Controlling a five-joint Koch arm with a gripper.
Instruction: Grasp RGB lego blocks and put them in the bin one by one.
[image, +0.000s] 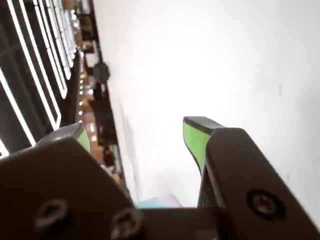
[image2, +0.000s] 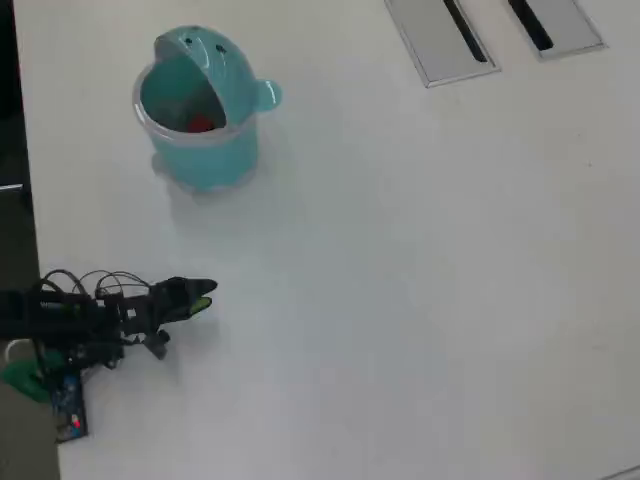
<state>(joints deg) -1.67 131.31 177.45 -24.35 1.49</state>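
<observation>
Overhead, we see the teal bin (image2: 200, 140) standing upright near the top left of the white table (image2: 420, 280), its hooded lid tipped back and its small knob pointing right. Inside it we make out a red block (image2: 202, 123); any others are not visible to us. The gripper (image2: 203, 297) lies low at the left edge, well apart from the bin and pointing right. From the wrist view, we find its green-padded jaws spread with bare table between them, grasping nothing. Two grey panels (image2: 440, 40) sit at the top edge.
</observation>
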